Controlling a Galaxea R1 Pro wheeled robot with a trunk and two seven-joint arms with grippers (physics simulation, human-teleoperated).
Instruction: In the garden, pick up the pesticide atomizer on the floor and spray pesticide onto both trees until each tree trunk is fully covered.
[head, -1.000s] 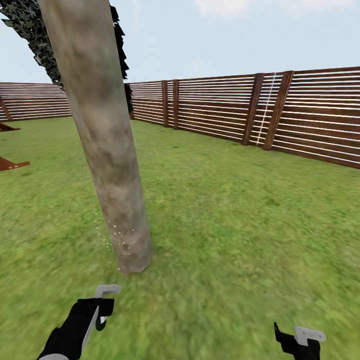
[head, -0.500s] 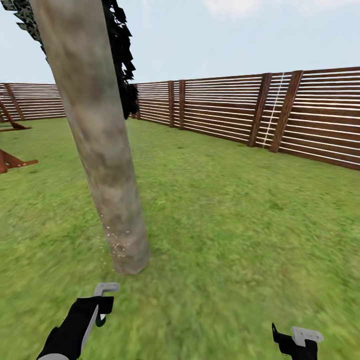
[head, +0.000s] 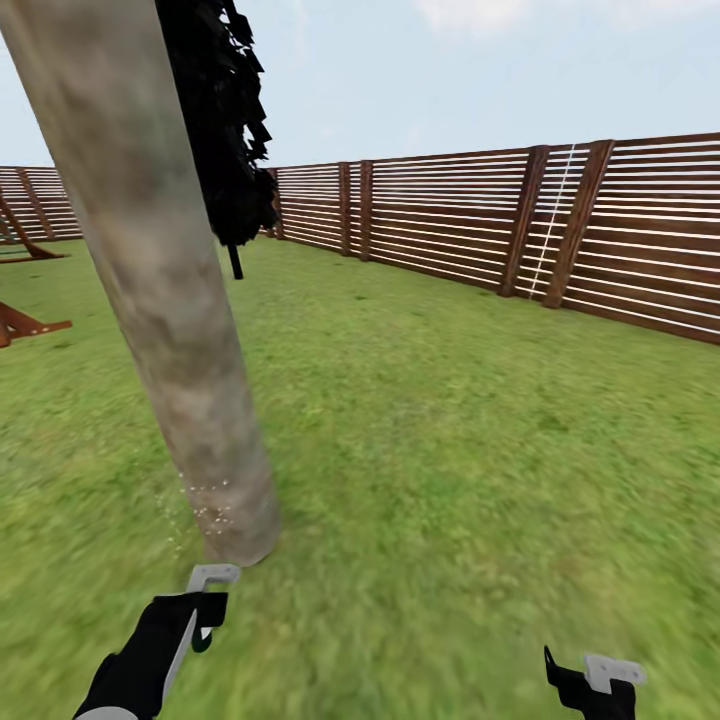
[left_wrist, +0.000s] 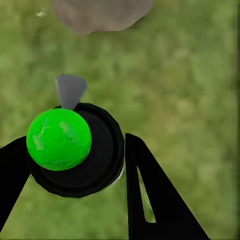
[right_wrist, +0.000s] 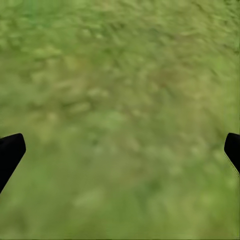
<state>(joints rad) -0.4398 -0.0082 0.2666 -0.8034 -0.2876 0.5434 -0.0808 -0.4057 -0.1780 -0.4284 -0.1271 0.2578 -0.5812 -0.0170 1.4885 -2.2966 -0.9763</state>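
Even, bright daylight is filling the head view under a pale hazy sky (head: 480, 70); nothing is casting a distinct shadow, and no glare is showing; the grass (head: 470, 450) is smearing into blur toward the lower edge, while the fence (head: 620, 230) is staying crisp; both wrist views are rendering the lawn soft and out of focus.

Tree trunk (head: 190, 380) on grassy floor (head: 450, 450)

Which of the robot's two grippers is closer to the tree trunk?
Left. The left gripper sits just short of the trunk's base; the right gripper hangs far off to the side over grass.
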